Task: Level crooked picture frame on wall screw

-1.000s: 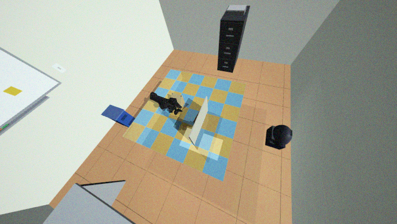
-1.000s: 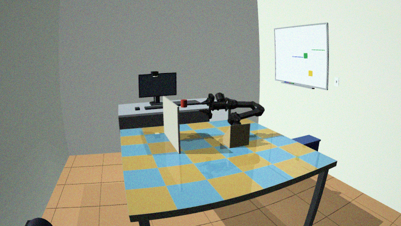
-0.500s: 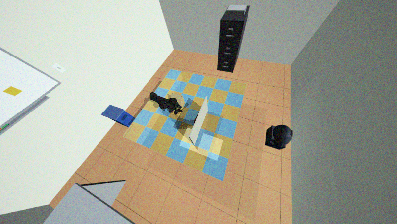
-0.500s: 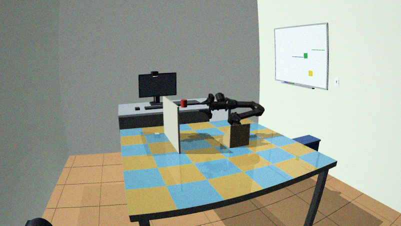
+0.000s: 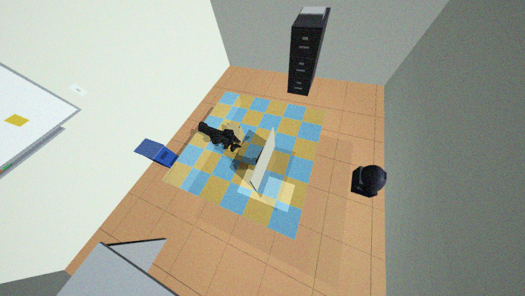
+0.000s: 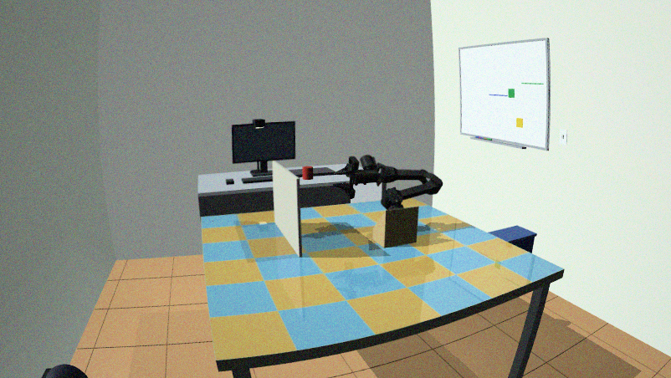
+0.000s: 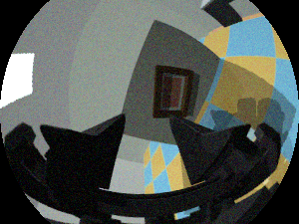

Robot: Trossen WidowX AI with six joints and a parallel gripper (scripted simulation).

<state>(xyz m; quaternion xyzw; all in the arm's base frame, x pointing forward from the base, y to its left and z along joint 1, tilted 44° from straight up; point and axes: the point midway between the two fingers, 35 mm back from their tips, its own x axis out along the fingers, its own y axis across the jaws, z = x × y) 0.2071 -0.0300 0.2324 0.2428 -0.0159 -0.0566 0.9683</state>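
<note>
The released black two-fingered claw [image 5: 239, 144] [image 6: 340, 181] [image 7: 148, 116] has, in the exterior view, an off-white rectangular board [image 5: 265, 158] [image 6: 286, 211] [image 7: 141, 99] at eight o'clock, a blue boxy bin [image 5: 148, 147] [image 6: 514, 233] towards four.

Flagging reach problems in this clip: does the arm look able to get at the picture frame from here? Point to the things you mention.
Probably yes: the gripper [image 7: 148, 116] stands open, facing the picture frame [image 7: 158, 93], with nothing visible between them.
</note>
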